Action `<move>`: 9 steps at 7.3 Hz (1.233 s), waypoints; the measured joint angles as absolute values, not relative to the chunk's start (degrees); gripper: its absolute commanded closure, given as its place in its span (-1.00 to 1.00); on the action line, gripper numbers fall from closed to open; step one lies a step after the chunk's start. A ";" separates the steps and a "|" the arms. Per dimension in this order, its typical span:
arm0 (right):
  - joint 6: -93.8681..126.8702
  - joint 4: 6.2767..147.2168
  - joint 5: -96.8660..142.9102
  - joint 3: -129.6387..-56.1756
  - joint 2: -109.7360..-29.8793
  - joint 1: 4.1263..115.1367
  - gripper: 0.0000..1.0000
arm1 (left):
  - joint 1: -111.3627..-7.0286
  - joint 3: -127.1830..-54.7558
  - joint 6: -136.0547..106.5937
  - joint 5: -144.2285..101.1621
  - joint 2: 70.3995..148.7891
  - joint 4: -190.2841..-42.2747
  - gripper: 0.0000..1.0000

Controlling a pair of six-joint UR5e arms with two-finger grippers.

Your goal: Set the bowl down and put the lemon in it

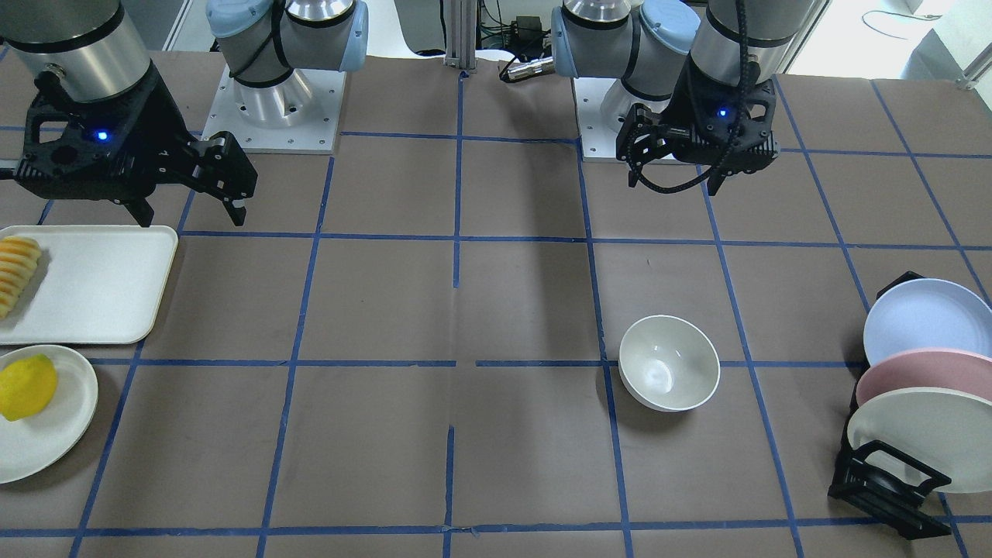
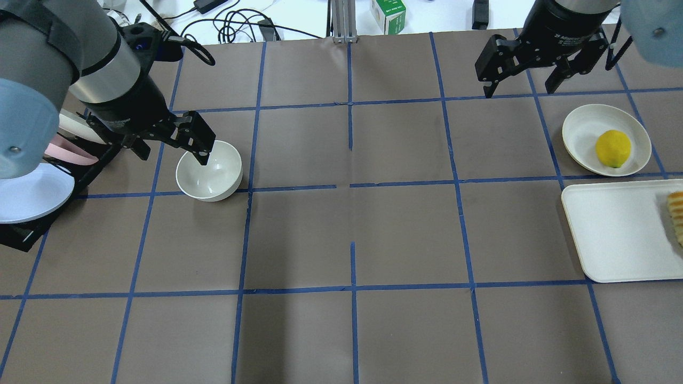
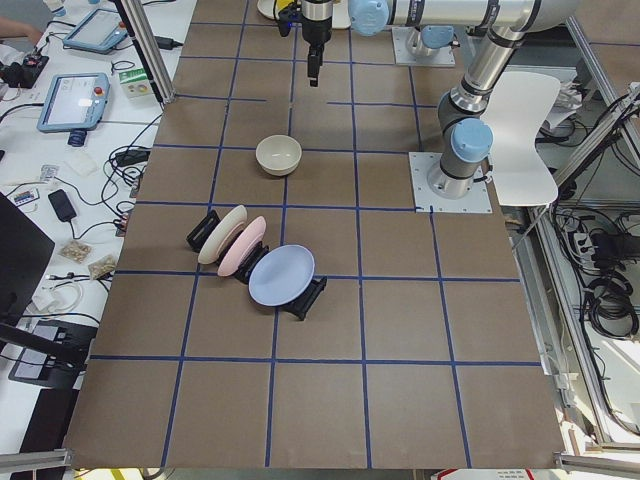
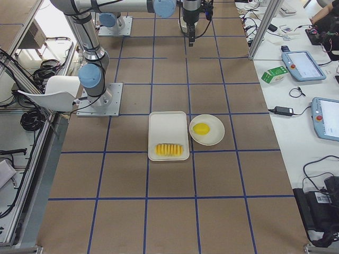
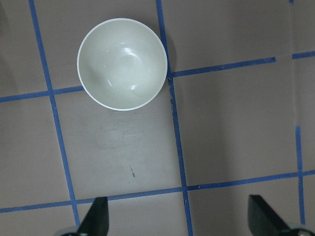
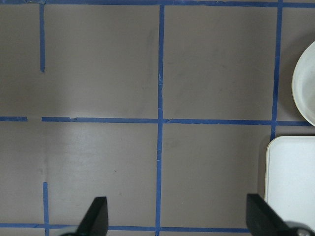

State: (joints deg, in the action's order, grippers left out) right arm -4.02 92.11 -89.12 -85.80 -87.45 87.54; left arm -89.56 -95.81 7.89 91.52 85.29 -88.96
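Observation:
The off-white bowl (image 1: 669, 363) stands upright and empty on the brown table; it also shows in the overhead view (image 2: 209, 170) and in the left wrist view (image 5: 122, 64). My left gripper (image 2: 173, 158) hangs open and empty well above it, towards the robot's side. The yellow lemon (image 2: 613, 149) lies on a flat cream plate (image 2: 581, 128) at the robot's right; the lemon also shows in the front view (image 1: 27, 386). My right gripper (image 2: 517, 92) is open and empty, raised, beyond the plate and to its left in the overhead view.
A white tray (image 2: 613, 240) next to the plate holds ridged sliced food (image 2: 676, 213). A black rack of pastel plates (image 1: 922, 387) stands at the robot's far left, close to the bowl. Blue tape lines grid the table.

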 measured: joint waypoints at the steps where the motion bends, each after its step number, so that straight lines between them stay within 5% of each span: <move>1: -4.03 92.11 -89.12 -85.79 -87.45 87.54 -1.00 | -89.56 -95.80 7.93 91.50 85.27 -88.95 -1.00; 9: -16.79 91.81 -95.22 -78.22 -79.36 75.60 -1.00 | -85.47 -95.35 9.87 91.38 86.15 -87.63 -1.00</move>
State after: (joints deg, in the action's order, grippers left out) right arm -16.79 91.81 -95.22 -78.22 -79.36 75.60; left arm -85.47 -95.35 9.87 91.38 86.15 -87.63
